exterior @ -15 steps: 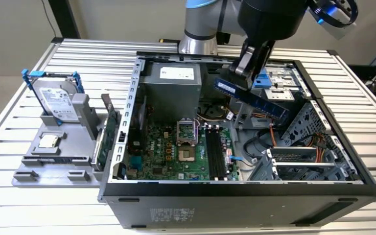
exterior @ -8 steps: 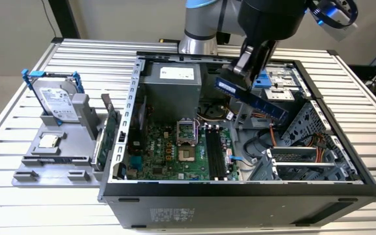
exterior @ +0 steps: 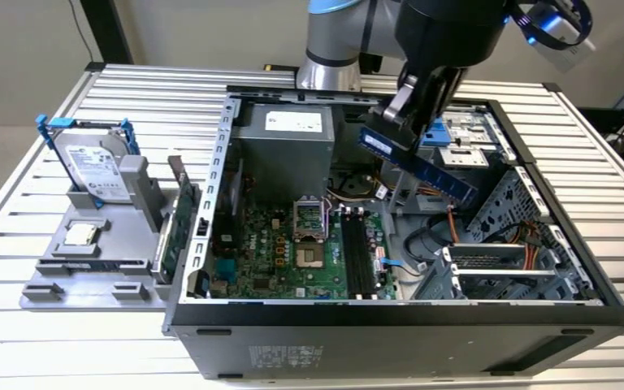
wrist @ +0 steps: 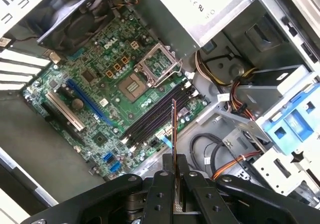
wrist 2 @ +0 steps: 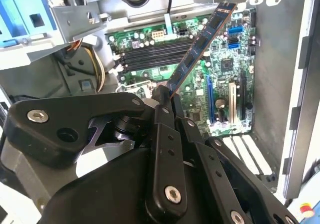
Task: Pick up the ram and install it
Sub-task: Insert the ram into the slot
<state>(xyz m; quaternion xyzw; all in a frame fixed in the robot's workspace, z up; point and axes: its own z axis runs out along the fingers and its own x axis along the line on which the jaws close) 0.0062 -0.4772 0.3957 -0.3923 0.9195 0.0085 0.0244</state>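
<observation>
The ram (exterior: 421, 166) is a long bluish-dark stick held tilted in the air over the open computer case (exterior: 399, 313). My gripper (exterior: 399, 106) is shut on it near its middle. In both wrist views the ram (wrist 2: 200, 44) (wrist: 174, 129) juts out from between the black fingers of my gripper (wrist 2: 162, 97) (wrist: 175, 169) and points down towards the motherboard. The black memory slots (exterior: 357, 256) (wrist 2: 155, 54) (wrist: 157, 114) lie below it, with a gap between stick and board.
A grey holder (exterior: 95, 276) at the exterior view's left carries a silver hard drive (exterior: 93, 166) in a blue frame and a green card (exterior: 182, 219). Inside the case are the power supply (exterior: 285, 146), the processor socket (exterior: 309, 256), cables (exterior: 431, 244) and a metal drive cage (exterior: 496, 268).
</observation>
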